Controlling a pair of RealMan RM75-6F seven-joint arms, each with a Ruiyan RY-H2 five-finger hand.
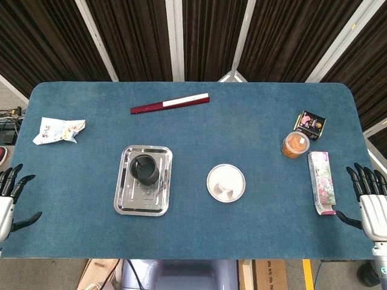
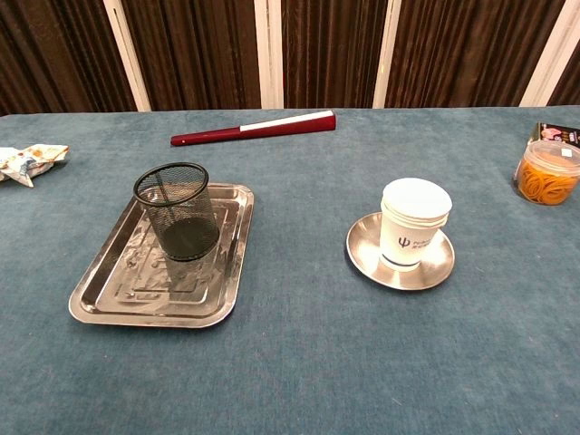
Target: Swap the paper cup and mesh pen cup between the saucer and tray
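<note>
A black mesh pen cup (image 1: 145,169) (image 2: 178,211) stands upright on the silver tray (image 1: 130,202) (image 2: 109,294), toward its far end. To its right a white paper cup (image 1: 225,179) (image 2: 413,223) stands upright on a round metal saucer (image 1: 214,191) (image 2: 362,252). My left hand (image 1: 9,196) hangs at the table's left edge, fingers apart, holding nothing. At the right edge my right hand (image 1: 370,199) is likewise spread and empty. Neither hand shows in the chest view.
A red and white folded fan (image 1: 170,103) (image 2: 254,127) lies at the back. A crumpled wrapper (image 1: 57,129) (image 2: 27,161) sits far left. On the right are a tub of rubber bands (image 1: 295,145) (image 2: 547,171), a dark packet (image 1: 311,124) and a floral box (image 1: 321,182).
</note>
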